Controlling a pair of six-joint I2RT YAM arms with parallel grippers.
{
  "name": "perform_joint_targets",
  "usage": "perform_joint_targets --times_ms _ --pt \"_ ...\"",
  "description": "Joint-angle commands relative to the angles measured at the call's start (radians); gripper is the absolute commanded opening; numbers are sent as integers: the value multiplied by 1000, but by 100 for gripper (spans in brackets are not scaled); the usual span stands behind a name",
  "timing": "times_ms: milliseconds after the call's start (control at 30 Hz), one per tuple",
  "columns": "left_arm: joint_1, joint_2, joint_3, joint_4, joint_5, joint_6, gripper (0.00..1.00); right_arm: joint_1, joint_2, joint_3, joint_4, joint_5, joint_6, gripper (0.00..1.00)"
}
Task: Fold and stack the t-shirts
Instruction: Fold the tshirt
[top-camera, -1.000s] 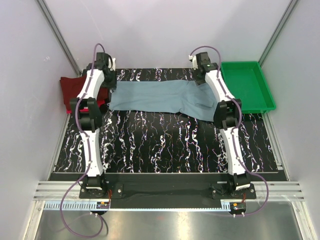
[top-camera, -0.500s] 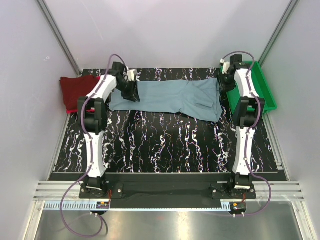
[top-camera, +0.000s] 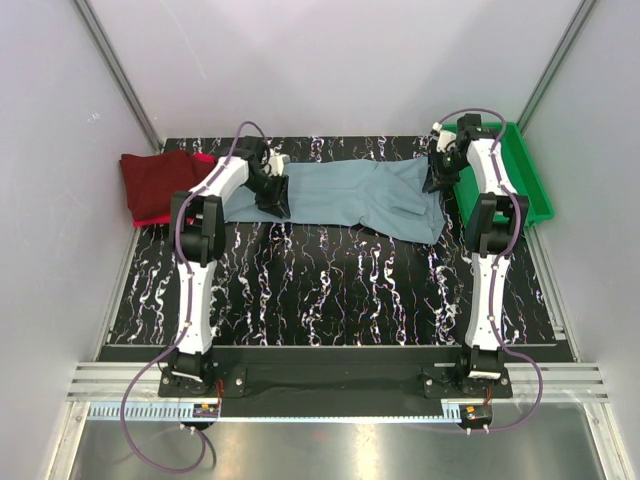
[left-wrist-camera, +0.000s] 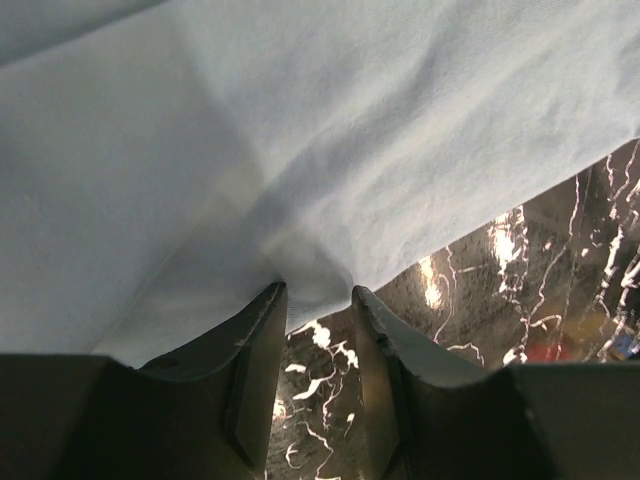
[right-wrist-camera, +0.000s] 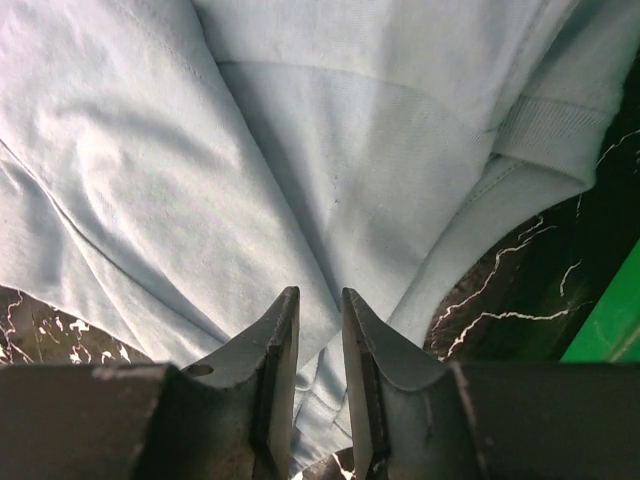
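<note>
The large grey-blue t-shirt (top-camera: 340, 195) lies spread across the back of the table. My left gripper (top-camera: 276, 196) is low over its left part. In the left wrist view the gripper (left-wrist-camera: 318, 296) has its jaws close together, with a pucker of the shirt's near edge (left-wrist-camera: 300, 150) between the tips. My right gripper (top-camera: 436, 176) is at the shirt's right end. In the right wrist view the gripper (right-wrist-camera: 320, 296) has its jaws narrowly set on the cloth (right-wrist-camera: 300, 150), and creases run to the tips. A dark maroon folded shirt (top-camera: 150, 185) lies at the back left. A sliver of red (top-camera: 205, 157) shows beside it.
The green plastic tray (top-camera: 520, 175) stands at the back right, close beside my right arm, and its corner shows in the right wrist view (right-wrist-camera: 612, 320). The black marbled table (top-camera: 330, 290) stretches toward the arm bases. White walls enclose the sides and back.
Both arms swung to the right over the shirt. The left gripper moved right and nearer over the left part. The right gripper settled at the right end. The shirt barely shifted.
</note>
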Motion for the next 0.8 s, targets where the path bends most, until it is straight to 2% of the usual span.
perform_joint_targets --times_ms 0,500,600,633,767 --pt "-22 29 36 15 -39 20 40 -1 -4 15 -25 -21 0 31" --pt "-53 2 7 4 -88 26 40 19 85 39 -47 -90 0 33" --pt "-51 -4 -7 2 -99 26 40 25 79 41 -45 -97 -3 17" --pt "-50 -6 -10 4 -100 29 40 26 76 45 -41 -91 -1 8" --pt "-38 -11 -18 2 -113 29 40 25 48 65 -36 -70 -4 1"
